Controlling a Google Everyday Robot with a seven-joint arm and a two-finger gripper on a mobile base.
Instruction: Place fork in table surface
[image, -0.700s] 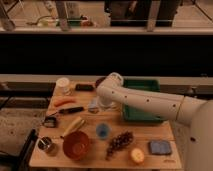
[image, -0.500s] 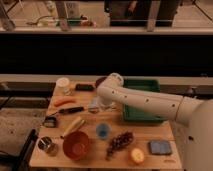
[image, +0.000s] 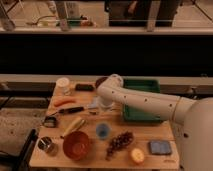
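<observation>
- While the gripper (image: 101, 105) hung low over the table surface (image: 150, 131), at about 9 o'clock from the green tray (image: 141, 86), its opening could not be made out, nor whether it had hold of anything.
- What looked like the fork (image: 93, 106) showed as a pale sliver just at the gripper's 9 o'clock. Whether it was gripped or already lying on the wood could not be told.
- Let go from any height, so thin a utensil would probably bounce or skid, perhaps into the black-handled utensil (image: 71, 110) at its 8 o'clock or the blue cup (image: 102, 131) at its 6 o'clock.
- A drift towards 3 o'clock risked dropping it into the tray instead of onto the wood.
- On pulling away, the bulky white arm (image: 145, 100) could brush the small black object (image: 84, 87) at the gripper's 11 o'clock, or drag the fork along if it clung.
</observation>
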